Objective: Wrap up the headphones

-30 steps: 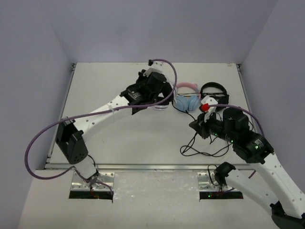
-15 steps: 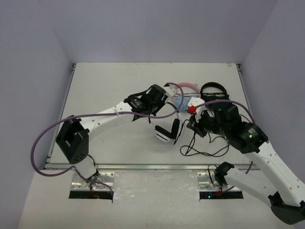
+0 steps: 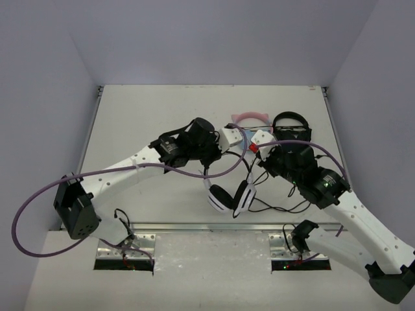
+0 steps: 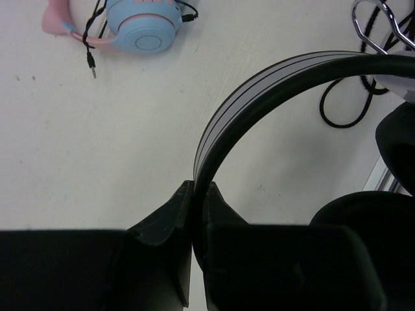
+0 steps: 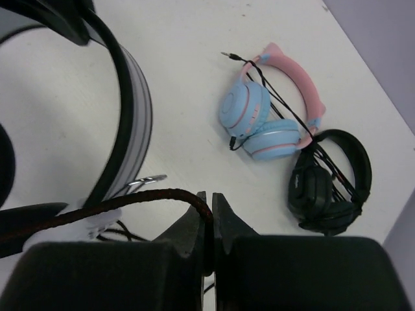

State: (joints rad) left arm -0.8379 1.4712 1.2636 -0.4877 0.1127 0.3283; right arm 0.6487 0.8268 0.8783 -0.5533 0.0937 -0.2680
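The white headphones (image 3: 231,194) with black ear cushions hang above the table near its front edge. My left gripper (image 3: 211,159) is shut on the black-and-white headband (image 4: 259,84); the band runs between its fingertips (image 4: 198,194). Both black ear cushions show at the right of the left wrist view. My right gripper (image 3: 257,167) sits just right of the headset, shut on the thin dark braided cable (image 5: 130,204), which bends into its closed fingertips (image 5: 209,202). The headband (image 5: 130,110) is close on its left. The rest of the cable lies in loops (image 3: 285,207) on the table.
Pink-and-blue cat-ear headphones (image 3: 249,118) (image 5: 259,123) and all-black headphones (image 3: 290,123) (image 5: 331,181) lie at the back, behind both grippers. The table's metal front edge (image 3: 194,227) runs just below the hanging headset. A purple hose (image 3: 39,201) loops off the left arm.
My left gripper has carried the white headphones from the back of the table toward the front edge. My right gripper has moved back, holding the cable beside the headset.
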